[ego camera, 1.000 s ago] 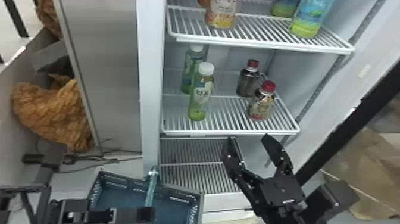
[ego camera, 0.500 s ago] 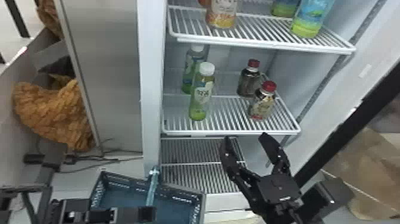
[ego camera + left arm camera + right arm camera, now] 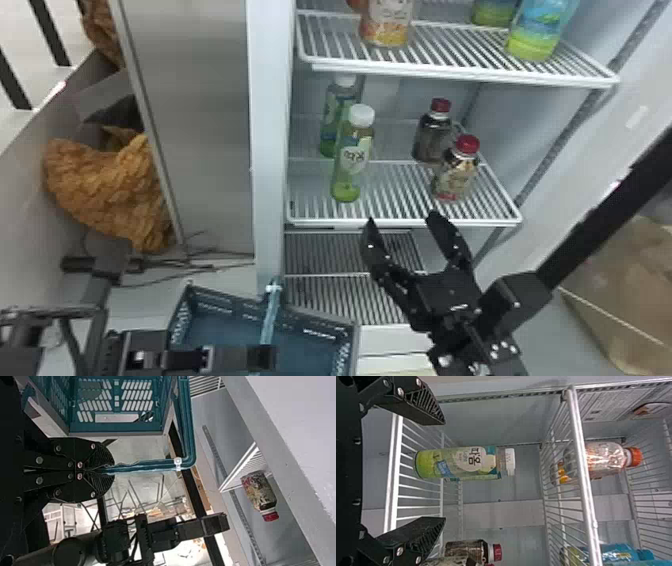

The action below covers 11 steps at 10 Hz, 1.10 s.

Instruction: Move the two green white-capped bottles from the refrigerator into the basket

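Both green white-capped bottles are in the refrigerator [image 3: 270, 150], upright on the middle shelf [image 3: 405, 215]: here's the front one [image 3: 352, 160], near the shelf's front edge, and there's the rear one [image 3: 333, 112], just behind it and partly covered by it. The right end effector [image 3: 401, 217] is out in front of that shelf, its fingers spread wide with nothing between them, pointing in toward the bottles. Over to the right wrist view, and the front bottle sits ahead of those open fingers, apart from them.

Down below, the left end effector [image 3: 265, 357] is at the blue-green basket [image 3: 225, 307], and the left wrist view shows it clearly: fingers pressed together on the basket's handle [image 3: 146, 466], pinching it. The basket stands in front of the refrigerator, low down.

Sharing the middle shelf, two red-capped bottles, the dark one [image 3: 431, 137] behind and the patterned one [image 3: 455, 172] in front. Up on the shelf above, an orange-labelled bottle [image 3: 387, 25] and a blue-green one [image 3: 537, 32] stand well apart.
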Each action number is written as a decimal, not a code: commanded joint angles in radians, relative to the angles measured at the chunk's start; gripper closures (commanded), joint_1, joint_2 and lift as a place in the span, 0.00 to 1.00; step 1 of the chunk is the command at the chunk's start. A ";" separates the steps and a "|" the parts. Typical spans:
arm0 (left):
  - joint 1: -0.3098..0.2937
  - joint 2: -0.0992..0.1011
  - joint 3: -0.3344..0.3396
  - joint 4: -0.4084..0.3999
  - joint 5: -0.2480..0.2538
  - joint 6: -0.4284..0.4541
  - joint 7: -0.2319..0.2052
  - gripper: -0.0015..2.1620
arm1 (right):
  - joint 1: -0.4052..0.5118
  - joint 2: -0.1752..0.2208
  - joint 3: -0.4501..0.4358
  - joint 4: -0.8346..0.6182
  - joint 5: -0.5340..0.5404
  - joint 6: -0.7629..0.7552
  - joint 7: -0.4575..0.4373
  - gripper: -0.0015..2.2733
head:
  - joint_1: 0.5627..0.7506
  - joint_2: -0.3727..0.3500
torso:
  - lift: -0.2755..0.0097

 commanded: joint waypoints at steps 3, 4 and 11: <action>-0.005 0.001 -0.005 0.000 -0.002 0.001 0.000 0.54 | -0.140 -0.006 0.019 0.141 0.017 -0.045 0.000 0.04 | 0.70 0.28 | 0.04; -0.010 0.001 -0.009 0.000 -0.004 0.001 0.000 0.54 | -0.187 -0.006 0.027 0.190 0.025 -0.055 0.000 0.05 | 0.70 0.29 | 0.04; -0.015 0.003 -0.011 0.000 -0.008 0.001 0.000 0.54 | -0.454 0.011 0.061 0.468 0.065 -0.064 0.003 0.04 | 0.70 0.32 | 0.04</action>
